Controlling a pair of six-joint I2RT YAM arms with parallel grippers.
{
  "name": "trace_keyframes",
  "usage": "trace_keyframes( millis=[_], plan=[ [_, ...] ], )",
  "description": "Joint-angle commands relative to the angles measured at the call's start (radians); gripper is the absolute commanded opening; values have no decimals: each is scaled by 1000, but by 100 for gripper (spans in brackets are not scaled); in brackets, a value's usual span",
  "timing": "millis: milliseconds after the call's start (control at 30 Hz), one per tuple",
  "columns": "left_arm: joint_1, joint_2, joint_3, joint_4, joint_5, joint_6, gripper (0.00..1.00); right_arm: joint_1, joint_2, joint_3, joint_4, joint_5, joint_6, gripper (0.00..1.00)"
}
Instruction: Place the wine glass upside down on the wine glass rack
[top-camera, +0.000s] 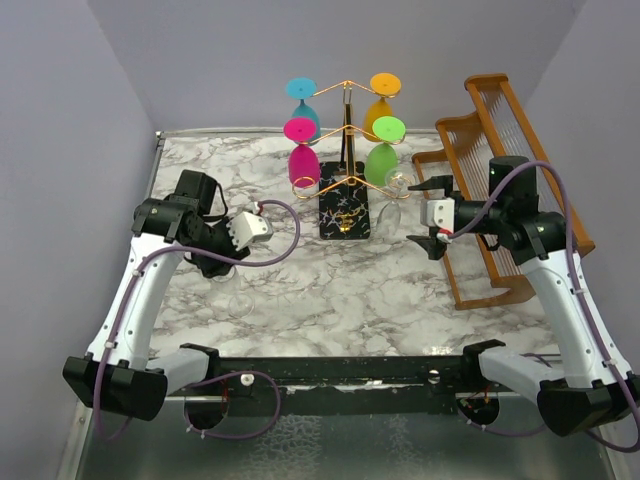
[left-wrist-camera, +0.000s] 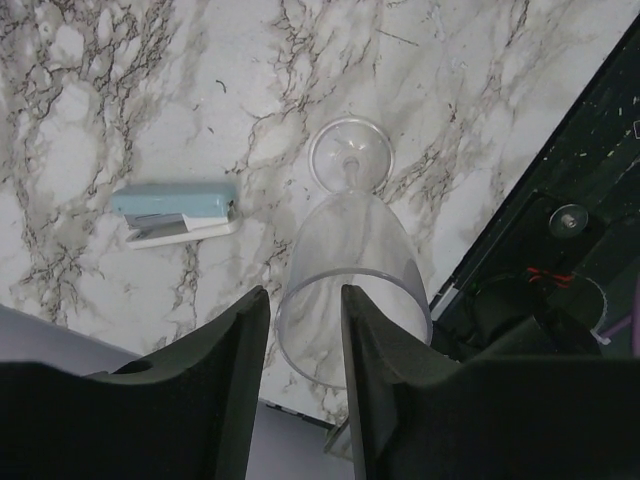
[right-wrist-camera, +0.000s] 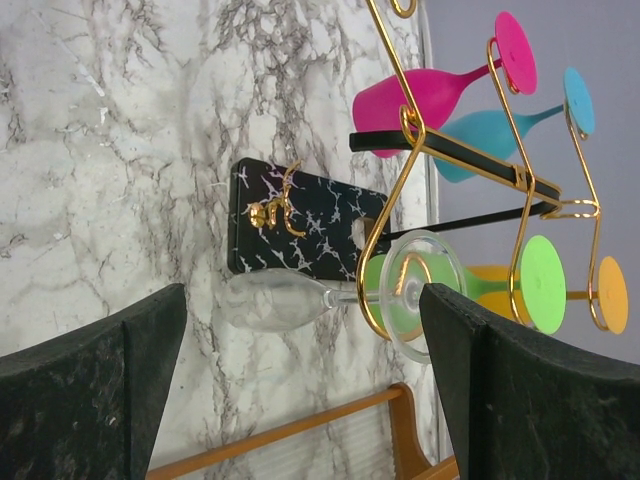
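Note:
The gold wire rack (top-camera: 346, 130) stands on its black speckled base (top-camera: 345, 212) at the table's back middle. It shows in the right wrist view too (right-wrist-camera: 300, 225). A clear wine glass (top-camera: 393, 193) hangs upside down from a lower right arm, its foot caught in a gold loop (right-wrist-camera: 425, 290). My right gripper (top-camera: 432, 215) is wide open and empty, just right of that glass (right-wrist-camera: 300, 300). A second clear wine glass (top-camera: 240, 300) stands upright on the table. My left gripper (left-wrist-camera: 305, 300) is open with a narrow gap over its rim (left-wrist-camera: 355, 275), not clamped on it.
Pink (top-camera: 303, 165), blue (top-camera: 300, 90), orange (top-camera: 384, 85) and green (top-camera: 383, 160) glasses hang on the rack. A brown wooden slatted rack (top-camera: 500, 150) stands at the right, behind my right arm. A light blue stapler (left-wrist-camera: 180, 212) lies on the marble left of the upright glass.

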Motion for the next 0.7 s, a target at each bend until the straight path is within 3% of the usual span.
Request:
trace_keyframes(
  millis=[0,267,400,567,667],
  plan=[
    [4,14,-17,5,12,15,34,7,6,3,22,40,-11,100],
    [4,33,13,-14,38,25,15,7,10,29,43,150,3,99],
    [3,38,67,-22,55,13,0,7,9,43,78,199,93,100],
    [1,35,144,-21,124,13,0,7,1,41,198,282,321,100],
    [1,30,222,-15,173,7,0,7,4,56,217,356,375,99]
  ],
)
